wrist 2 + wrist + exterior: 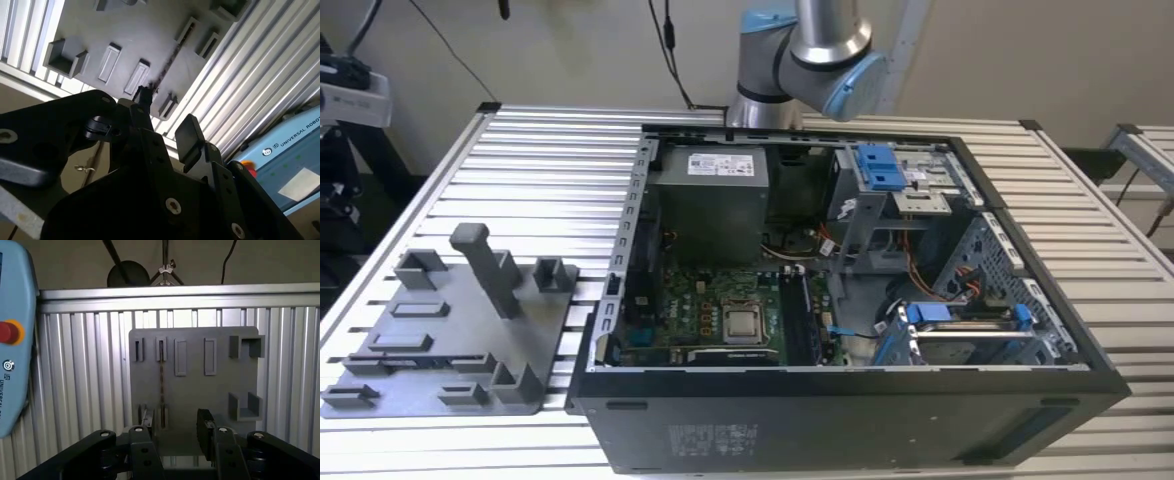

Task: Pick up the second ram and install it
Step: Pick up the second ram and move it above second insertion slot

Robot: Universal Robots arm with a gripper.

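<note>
The second ram (161, 385) stood on edge in the gray fixture tray (200, 395), slotted between small holders at its two ends. The tray lay on the slatted aluminum table (75, 390). The gripper (175, 422) hovered above, its fingers (204, 421) spread wide apart and empty. In the exterior view, the tray sat just beside the open computer case (854, 415).

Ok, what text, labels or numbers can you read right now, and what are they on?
Power supply label: print too small to read.
Computer case front panel: white print, too small to read.
Teach pendant: maker's name and logo, nothing else legible.
White sticker on the pendant: no legible print.
Grey fixture tray: no markings.
</note>
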